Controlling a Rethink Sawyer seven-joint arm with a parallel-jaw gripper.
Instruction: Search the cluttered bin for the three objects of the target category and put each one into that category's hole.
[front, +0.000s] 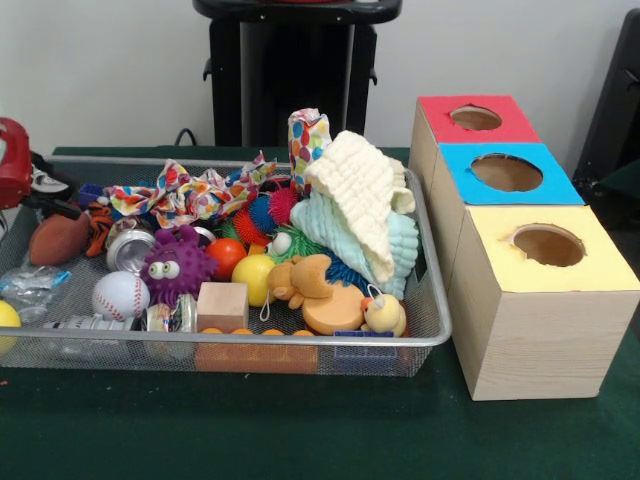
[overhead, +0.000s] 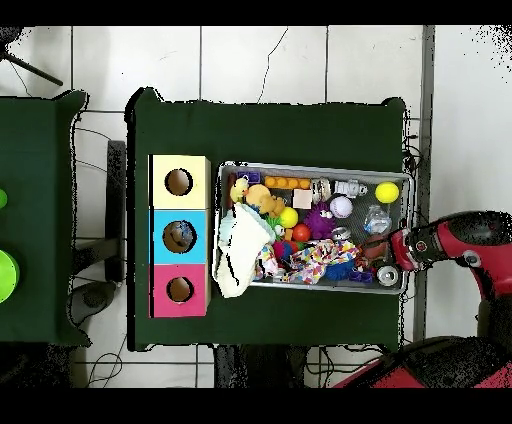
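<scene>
Nearest: brown football at bin's left end.
Gripper (overhead: 388, 268): open (arm at bin's end).
Risk: cloths (front: 360, 215) may snag, hiding targets.

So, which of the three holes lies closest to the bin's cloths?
The blue hole, the middle one; the cream cloth hangs toward it.

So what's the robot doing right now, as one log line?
arm: red arm at bin's edge | bin: wire mesh bin full of toys | holes: red, blue, yellow wooden boxes beside bin
</scene>
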